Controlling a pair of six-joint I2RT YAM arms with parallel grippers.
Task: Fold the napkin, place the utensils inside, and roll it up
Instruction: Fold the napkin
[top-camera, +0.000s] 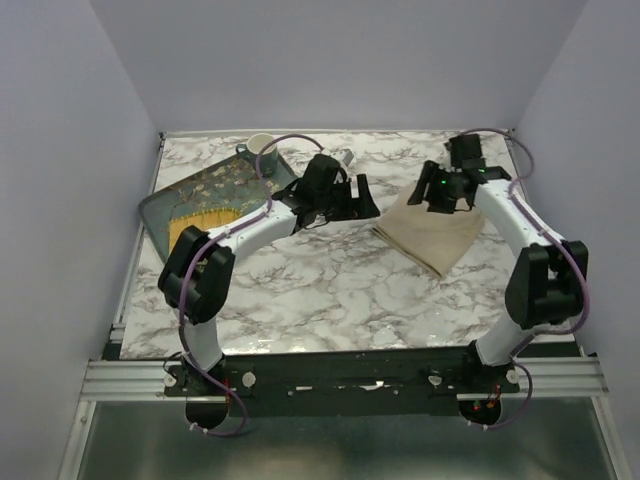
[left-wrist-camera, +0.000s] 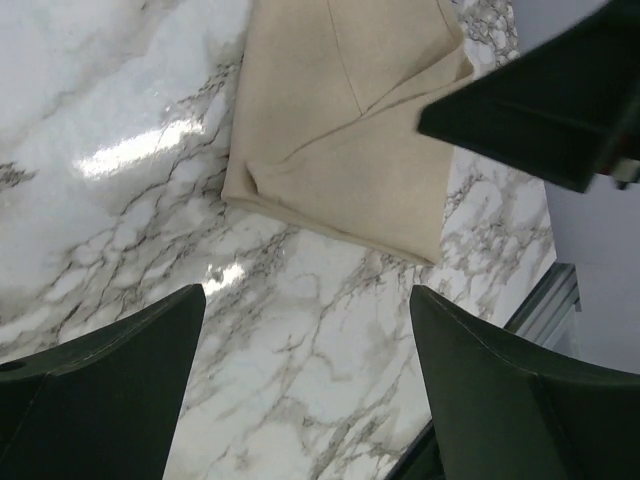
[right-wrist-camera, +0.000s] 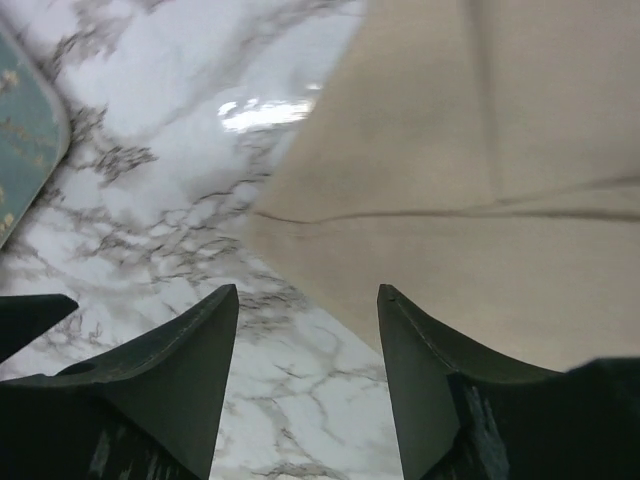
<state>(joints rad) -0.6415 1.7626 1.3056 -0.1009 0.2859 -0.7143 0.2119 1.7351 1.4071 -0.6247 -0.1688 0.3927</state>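
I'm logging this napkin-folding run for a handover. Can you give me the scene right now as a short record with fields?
napkin: beige, folded in layers, flat on the marble table, right of centre
left gripper: open, empty, over bare table beside the napkin
right gripper: open, empty, over the napkin's edge
tray: teal, floral, far left of the table
cup: by the tray's far corner
spoon: not clearly seen in any view
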